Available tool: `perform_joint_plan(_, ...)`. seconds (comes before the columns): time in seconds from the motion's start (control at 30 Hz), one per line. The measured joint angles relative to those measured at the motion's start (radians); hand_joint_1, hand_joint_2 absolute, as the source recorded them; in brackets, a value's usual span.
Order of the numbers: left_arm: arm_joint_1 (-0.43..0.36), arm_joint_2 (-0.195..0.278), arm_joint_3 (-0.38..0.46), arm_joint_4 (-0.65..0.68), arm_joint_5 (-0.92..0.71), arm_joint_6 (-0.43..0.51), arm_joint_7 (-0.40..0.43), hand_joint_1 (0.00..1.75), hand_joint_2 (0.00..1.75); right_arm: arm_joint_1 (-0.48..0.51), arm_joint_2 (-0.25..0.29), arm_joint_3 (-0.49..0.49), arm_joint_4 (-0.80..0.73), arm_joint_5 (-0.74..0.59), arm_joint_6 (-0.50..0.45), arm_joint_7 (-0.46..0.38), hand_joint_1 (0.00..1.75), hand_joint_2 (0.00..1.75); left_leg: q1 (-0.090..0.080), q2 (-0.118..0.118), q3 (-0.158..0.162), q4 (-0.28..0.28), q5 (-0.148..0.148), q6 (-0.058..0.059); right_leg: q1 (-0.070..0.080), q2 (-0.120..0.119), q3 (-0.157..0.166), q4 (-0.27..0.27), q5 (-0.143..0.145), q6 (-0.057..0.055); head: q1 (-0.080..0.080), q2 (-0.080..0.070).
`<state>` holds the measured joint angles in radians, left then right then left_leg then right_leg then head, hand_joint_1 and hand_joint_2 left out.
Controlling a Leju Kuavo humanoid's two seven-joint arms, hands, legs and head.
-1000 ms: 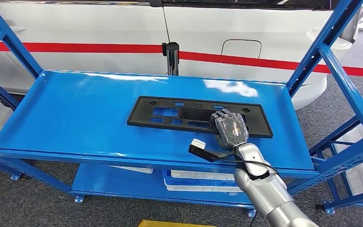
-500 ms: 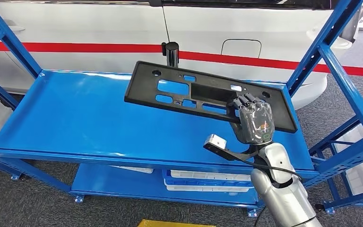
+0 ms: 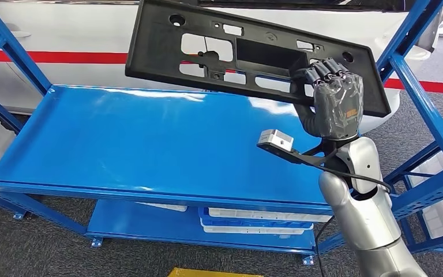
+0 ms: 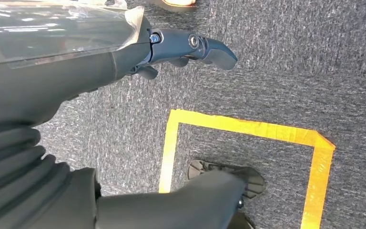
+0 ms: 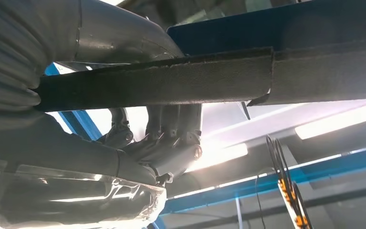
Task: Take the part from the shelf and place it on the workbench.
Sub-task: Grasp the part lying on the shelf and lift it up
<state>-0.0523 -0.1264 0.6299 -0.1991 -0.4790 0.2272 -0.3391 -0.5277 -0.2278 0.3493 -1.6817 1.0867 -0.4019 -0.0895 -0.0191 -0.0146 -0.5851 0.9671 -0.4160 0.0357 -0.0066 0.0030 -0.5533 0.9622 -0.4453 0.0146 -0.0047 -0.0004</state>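
The part (image 3: 248, 55) is a long black plastic plate with several cut-outs. My right hand (image 3: 333, 103) grips it near its right end and holds it tilted, high above the blue shelf (image 3: 121, 144). In the right wrist view the part's dark edge (image 5: 171, 83) runs across the picture, with the fingers (image 5: 171, 138) wrapped around it. My left hand (image 4: 124, 52) hangs over grey carpet with its fingers apart and nothing in it.
Blue shelf uprights (image 3: 415, 86) stand at both sides, and the part's right end is close to the right one. A white car and a red barrier belt stand behind the shelf. White and blue trays (image 3: 248, 222) lie on the lower level. Yellow tape (image 4: 248, 126) marks the floor.
My right hand has lifted the part off the shelf top, raising it and tipping it toward me. The shelf surface underneath is now bare.
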Motion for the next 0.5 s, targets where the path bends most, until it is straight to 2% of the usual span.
perform_joint_plan(0.3,-0.001,-0.001,0.028,0.0,0.037,0.007,0.131,0.0,1.75,-0.049,0.015,0.036,-0.001,-0.111,0.01,-0.003,1.75,1.75,0.0,0.0,0.0,0.0,0.0,0.0,0.0,0.0,0.0,0.0,0.0,0.0,0.0,0.0)
perform_joint_plan(0.4,-0.001,-0.001,0.037,0.0,0.045,0.004,0.139,0.0,1.75,-0.054,0.026,0.05,0.0,-0.152,0.006,-0.011,1.75,1.75,0.0,0.0,0.0,0.0,0.0,0.0,0.0,0.0,0.0,0.0,0.0,0.0,0.0,0.0)
perform_joint_plan(0.5,-0.001,-0.003,0.056,0.0,0.058,0.003,0.115,0.0,1.75,-0.056,0.04,0.064,0.004,-0.294,0.011,-0.042,1.75,1.75,0.001,0.0,0.0,0.0,0.0,0.0,0.0,0.0,0.0,0.0,0.0,0.0,0.0,0.0)
